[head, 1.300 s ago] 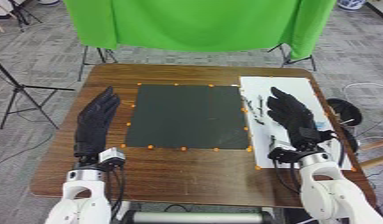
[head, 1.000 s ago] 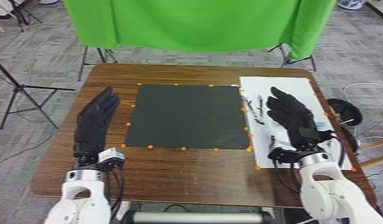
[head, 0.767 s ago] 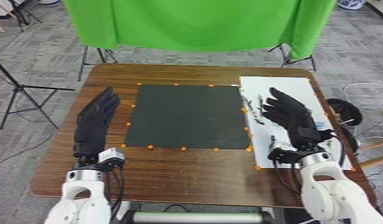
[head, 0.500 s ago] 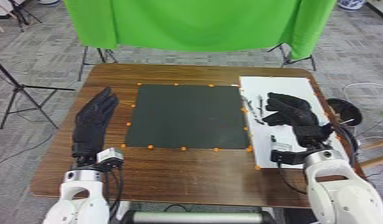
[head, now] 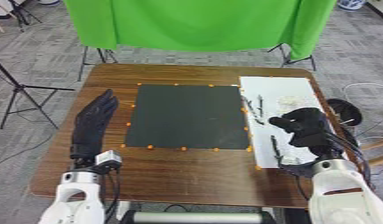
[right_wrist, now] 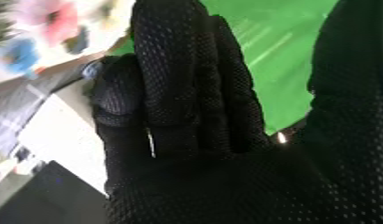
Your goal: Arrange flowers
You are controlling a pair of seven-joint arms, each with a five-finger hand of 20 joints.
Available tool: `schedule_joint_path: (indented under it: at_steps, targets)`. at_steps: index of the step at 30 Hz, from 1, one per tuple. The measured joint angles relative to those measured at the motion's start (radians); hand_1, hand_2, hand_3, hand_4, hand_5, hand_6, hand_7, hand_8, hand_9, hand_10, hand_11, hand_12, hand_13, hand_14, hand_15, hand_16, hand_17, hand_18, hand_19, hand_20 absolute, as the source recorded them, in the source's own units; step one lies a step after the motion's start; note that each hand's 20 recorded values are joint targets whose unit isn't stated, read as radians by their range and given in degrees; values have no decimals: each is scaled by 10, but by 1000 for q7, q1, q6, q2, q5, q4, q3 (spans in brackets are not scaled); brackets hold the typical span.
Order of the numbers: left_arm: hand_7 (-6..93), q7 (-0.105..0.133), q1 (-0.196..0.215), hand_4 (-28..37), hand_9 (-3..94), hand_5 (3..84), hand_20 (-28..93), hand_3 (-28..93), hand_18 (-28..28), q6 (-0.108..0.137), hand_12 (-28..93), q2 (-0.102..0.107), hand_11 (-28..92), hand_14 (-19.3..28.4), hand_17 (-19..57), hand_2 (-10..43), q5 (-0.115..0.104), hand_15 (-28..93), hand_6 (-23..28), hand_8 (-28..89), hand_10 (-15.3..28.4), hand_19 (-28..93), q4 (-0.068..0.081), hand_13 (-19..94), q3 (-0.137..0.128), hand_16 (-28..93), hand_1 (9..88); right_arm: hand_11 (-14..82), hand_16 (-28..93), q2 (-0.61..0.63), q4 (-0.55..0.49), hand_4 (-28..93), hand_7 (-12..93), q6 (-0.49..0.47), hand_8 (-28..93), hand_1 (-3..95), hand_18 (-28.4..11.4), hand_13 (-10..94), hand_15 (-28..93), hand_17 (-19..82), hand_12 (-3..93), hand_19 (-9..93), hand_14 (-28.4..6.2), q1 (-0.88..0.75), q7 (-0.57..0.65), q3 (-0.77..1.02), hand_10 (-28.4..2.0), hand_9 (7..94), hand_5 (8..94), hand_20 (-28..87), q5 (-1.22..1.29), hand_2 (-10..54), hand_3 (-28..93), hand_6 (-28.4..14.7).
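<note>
Green cloth hangs across the far side of the room, above a grey tiled floor with black stands off to the left. Before it is a brown wooden table. A dark mat lies on its middle, orange dots along the edges, and just to the right lies a white sheet.

Thin dark pieces rest along the left part of the sheet; whether they are flower stems is too small to tell. A longer dark strip lies nearer the robot on the sheet, and a pale round cluster is farther off, beyond the right hand. A black bin stands beside the table's right edge.

The right hand is over the right part of the sheet. In the right wrist view its fingers are closing, side by side and bent, with the thumb well apart from them. Blurred pink and blue flowers show past the fingers, against a pale background.

The left hand is over the table, left of the mat, open, with straight fingers pointing towards the green cloth.
</note>
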Motion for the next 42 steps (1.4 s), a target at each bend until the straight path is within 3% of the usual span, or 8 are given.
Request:
schedule_joint_path:
  at_steps: [11, 38, 42]
  targets:
    - [100, -8, 46, -247, 394, 435, 168, 699, 84, 8, 108, 44, 145, 136, 78, -82, -5, 86, 30, -63, 124, 20, -18, 318, -41, -5, 246, 325, 293, -12, 51, -227, 225, -104, -59, 353, -102, 898, 493, 632, 280, 888, -39, 9, 162, -78, -136, 806, 704, 351, -291, -95, 699, -41]
    - [99, -26, 57, -240, 394, 433, 168, 698, 85, 5, 108, 44, 143, 137, 77, -82, -6, 86, 29, -63, 123, 19, -18, 321, -44, -3, 249, 323, 320, -77, 120, -195, 230, -210, -52, 402, -73, 936, 472, 685, 284, 903, -23, 21, 228, -139, -132, 856, 737, 305, -385, -95, 694, -41]
    - [99, -27, 57, -239, 394, 433, 168, 699, 85, 5, 108, 44, 143, 137, 77, -83, -6, 86, 30, -63, 124, 19, -18, 319, -44, -3, 250, 329, 277, -82, 128, -170, 215, -210, 120, 440, -66, 937, 501, 701, 284, 902, -20, 32, 234, -151, -130, 871, 741, 287, -398, -95, 652, -43]
